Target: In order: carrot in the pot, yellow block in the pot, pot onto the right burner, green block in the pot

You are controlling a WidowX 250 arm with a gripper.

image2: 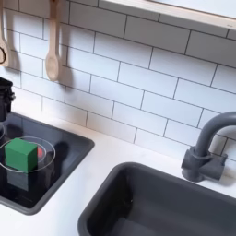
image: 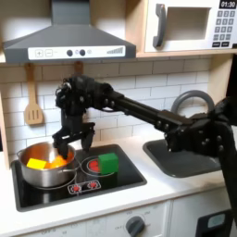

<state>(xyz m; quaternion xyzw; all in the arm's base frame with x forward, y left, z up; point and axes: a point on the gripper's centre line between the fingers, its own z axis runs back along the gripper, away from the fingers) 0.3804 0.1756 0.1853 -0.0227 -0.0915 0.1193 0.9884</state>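
Observation:
The steel pot (image: pixel 35 151) stands on the left burner of the black cooktop (image: pixel 130 174). Inside it lie the yellow block (image: pixel 36 164) and the orange carrot (image: pixel 57 160). My gripper (image: pixel 73 142) hangs open just above the pot's right rim, with nothing between its fingers. On the right burner sits the green block (image: pixel 108 163), apart from the pot. In the second exterior view the green block (image2: pixel 23 154) rests on the burner ring at the left.
A dark sink (image: pixel 185 157) with a grey faucet (image: pixel 192 100) lies to the right of the cooktop in the first exterior view. A wooden spatula (image: pixel 34 100) hangs on the tiled wall. The sink (image2: pixel 157 198), the faucet (image2: pixel 207 147) and a hanging wooden spoon (image2: pixel 53 51) appear in the second exterior view.

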